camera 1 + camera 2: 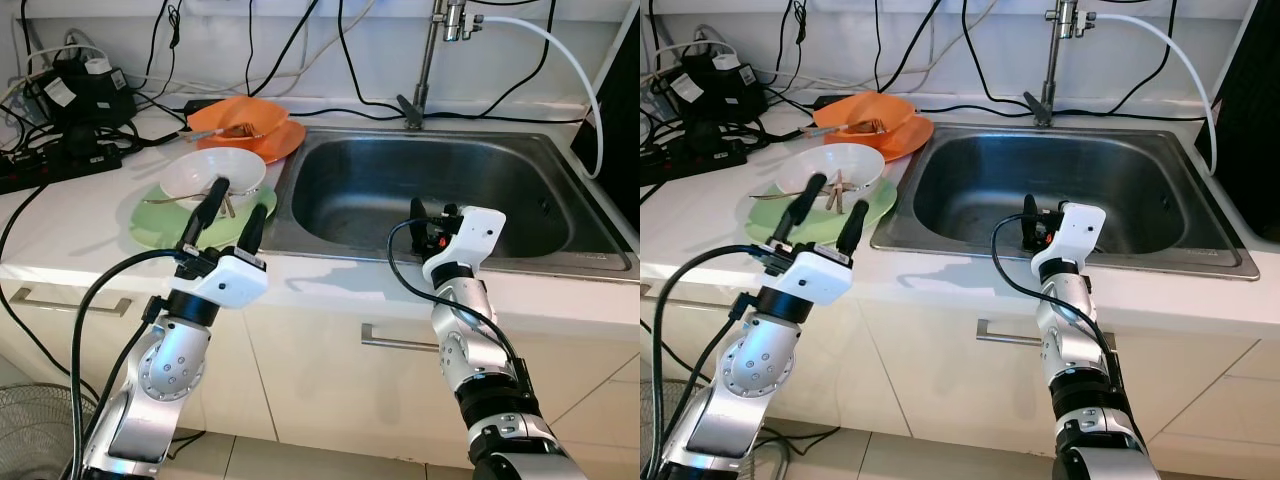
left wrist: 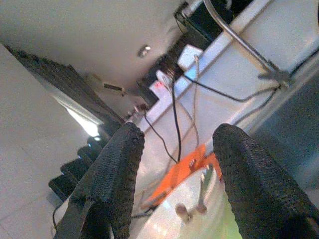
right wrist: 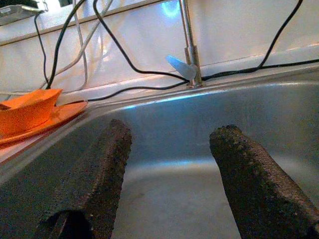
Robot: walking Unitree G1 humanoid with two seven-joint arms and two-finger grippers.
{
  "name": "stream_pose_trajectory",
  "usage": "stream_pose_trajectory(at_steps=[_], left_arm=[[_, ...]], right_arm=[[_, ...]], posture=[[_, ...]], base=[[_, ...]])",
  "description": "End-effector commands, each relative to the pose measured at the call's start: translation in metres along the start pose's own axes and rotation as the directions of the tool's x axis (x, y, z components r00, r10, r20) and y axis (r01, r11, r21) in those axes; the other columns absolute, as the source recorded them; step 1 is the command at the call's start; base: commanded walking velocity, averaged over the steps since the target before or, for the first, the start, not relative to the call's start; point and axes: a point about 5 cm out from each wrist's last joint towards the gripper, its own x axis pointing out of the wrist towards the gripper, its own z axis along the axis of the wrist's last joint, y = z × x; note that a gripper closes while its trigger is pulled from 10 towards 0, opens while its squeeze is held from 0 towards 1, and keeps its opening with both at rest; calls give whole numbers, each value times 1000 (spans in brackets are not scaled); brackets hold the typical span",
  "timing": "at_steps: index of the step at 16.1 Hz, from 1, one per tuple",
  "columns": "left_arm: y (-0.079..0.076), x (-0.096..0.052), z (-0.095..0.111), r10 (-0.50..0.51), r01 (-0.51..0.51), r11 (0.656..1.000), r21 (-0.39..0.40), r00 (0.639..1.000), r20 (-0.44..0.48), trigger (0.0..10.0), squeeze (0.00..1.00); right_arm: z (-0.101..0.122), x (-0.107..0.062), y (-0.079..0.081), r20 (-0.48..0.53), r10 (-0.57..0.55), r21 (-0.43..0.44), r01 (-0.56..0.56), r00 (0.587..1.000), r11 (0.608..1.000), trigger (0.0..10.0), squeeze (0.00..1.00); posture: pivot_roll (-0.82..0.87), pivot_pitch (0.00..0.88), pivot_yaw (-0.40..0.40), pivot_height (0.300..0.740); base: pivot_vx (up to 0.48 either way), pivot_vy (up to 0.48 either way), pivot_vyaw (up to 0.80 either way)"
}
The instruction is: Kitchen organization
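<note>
A: What does the head view show?
B: The left gripper (image 1: 226,209), fingers wide, hovers at the bench's front edge before the white bowl (image 1: 212,173) on the green plate (image 1: 150,219); an orange bowl (image 1: 243,122) sits behind.
A: The wrists?
B: The right gripper (image 3: 169,144), fingers spread, points into the steel sink (image 3: 279,109) toward the faucet (image 3: 188,47).

Both arms are up by the sink (image 1: 560,160): left gripper (image 1: 232,207) off to its left, fingers spread, right gripper (image 1: 418,222) over its front rim, fingers apart too.
</note>
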Motion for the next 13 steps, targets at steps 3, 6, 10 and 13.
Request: stream_pose_trajectory(at_steps=[3,6,10,13], left_arm=[[1,-2,-9,-32,32,999,8,999,-21,10000,0],[8,0,-12,3,-3,1000,5,1000,-27,10000,0],[11,-4,-16,8,-7,999,33,999,-43,10000,0],[13,-3,-20,3,0,999,51,999,-54,10000,0]], right_arm=[[3,2,1,15,1,4,-1,1000,1000,10000,0],[4,3,0,18,-1,1,1,1000,1000,10000,0],[4,4,2,17,7,1,-7,1000,1000,10000,0],[4,5,5,15,17,3,-17,1000,1000,10000,0]], posture=[[54,0,48,740],[49,0,46,740],[58,0,40,740],[59,0,38,740]], base=[[0,0,0],[0,0,0],[0,0,0],[0,0,0]])
